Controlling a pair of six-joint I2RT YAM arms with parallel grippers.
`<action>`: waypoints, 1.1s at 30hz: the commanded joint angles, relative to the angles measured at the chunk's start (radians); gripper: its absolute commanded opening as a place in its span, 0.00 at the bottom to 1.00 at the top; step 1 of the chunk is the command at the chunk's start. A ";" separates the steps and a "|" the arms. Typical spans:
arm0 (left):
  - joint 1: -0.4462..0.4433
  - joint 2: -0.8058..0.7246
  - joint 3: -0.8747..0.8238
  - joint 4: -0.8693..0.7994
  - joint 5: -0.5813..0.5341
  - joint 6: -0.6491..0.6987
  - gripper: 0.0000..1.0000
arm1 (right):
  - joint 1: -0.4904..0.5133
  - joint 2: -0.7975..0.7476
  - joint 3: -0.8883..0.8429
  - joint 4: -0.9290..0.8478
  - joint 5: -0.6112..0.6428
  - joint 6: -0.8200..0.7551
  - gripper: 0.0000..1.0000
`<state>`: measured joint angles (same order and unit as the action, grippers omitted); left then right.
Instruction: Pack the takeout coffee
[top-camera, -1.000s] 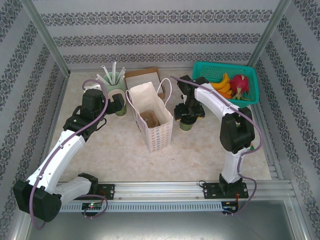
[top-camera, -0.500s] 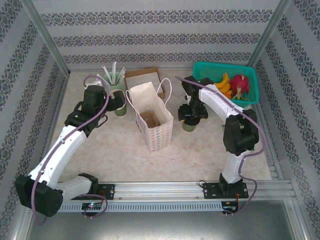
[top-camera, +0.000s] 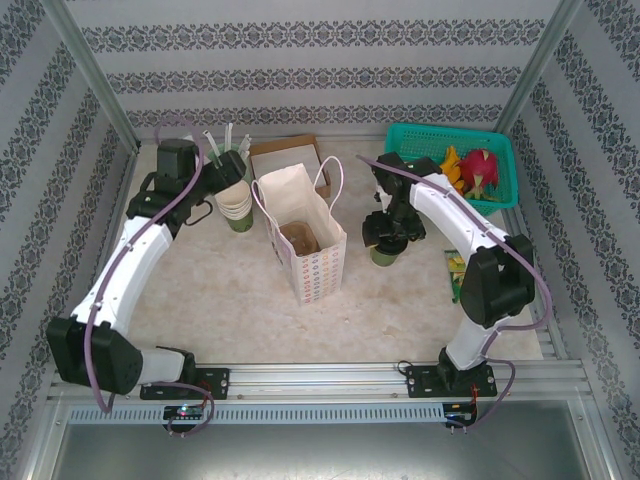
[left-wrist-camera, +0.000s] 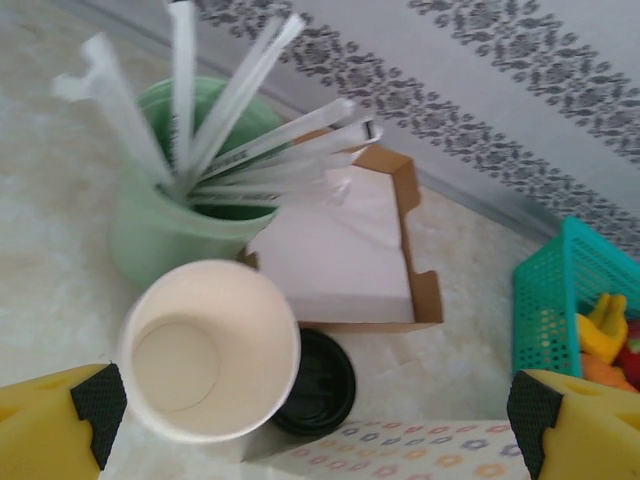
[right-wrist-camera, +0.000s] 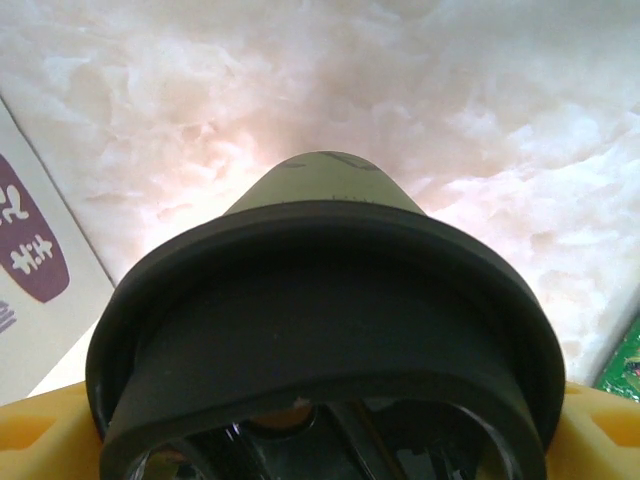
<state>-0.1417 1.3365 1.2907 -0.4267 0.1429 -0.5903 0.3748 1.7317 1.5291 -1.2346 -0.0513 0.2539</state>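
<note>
Right gripper (right-wrist-camera: 320, 445): the yellow fingers (right-wrist-camera: 40, 440) are seen against opposite sides of the black lid of the takeout coffee (top-camera: 382, 255), with no gap visible on either side, so the jaws are taken as closed on the cup. The cup stands upright on the table (top-camera: 230, 290), just right of the paper bag (top-camera: 305, 240), its olive wall tapering down to the surface in the right wrist view. Left gripper (left-wrist-camera: 320, 410): the jaws are spread wide and nothing is held. It hangs above the stack of lidless cups (left-wrist-camera: 210, 350), which stands just in front of the mint-green straw holder (left-wrist-camera: 160, 230), with a loose black lid (left-wrist-camera: 318, 385) lying against its base. A shallow cardboard box (left-wrist-camera: 350, 250) lies behind these, and a teal basket (top-camera: 450, 135) of fruit is set at the far right corner. The surface is a cream, marbled tabletop. It is enclosed by walls papered in grey patterned bands, with aluminium posts at the far corners and a rail along the near edge. The right arm is raised from its base, folded at the elbow on the right, with the forearm reaching back and left and the wrist turned downward over the cup. The left arm is stretched far back along the left side, its wrist turned right toward the cups.
</note>
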 joint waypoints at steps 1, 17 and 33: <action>0.010 0.043 0.078 0.063 0.196 0.110 1.00 | -0.010 -0.059 -0.013 -0.060 -0.023 -0.026 0.59; -0.106 0.327 0.497 -0.406 0.410 0.921 0.92 | -0.003 -0.136 -0.041 -0.092 -0.033 -0.033 0.59; -0.142 0.489 0.698 -0.598 0.423 1.119 0.39 | 0.013 -0.171 -0.034 -0.123 -0.030 -0.026 0.58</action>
<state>-0.2695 1.8153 1.9404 -0.9470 0.5304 0.4702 0.3759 1.5955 1.4963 -1.3205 -0.0772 0.2317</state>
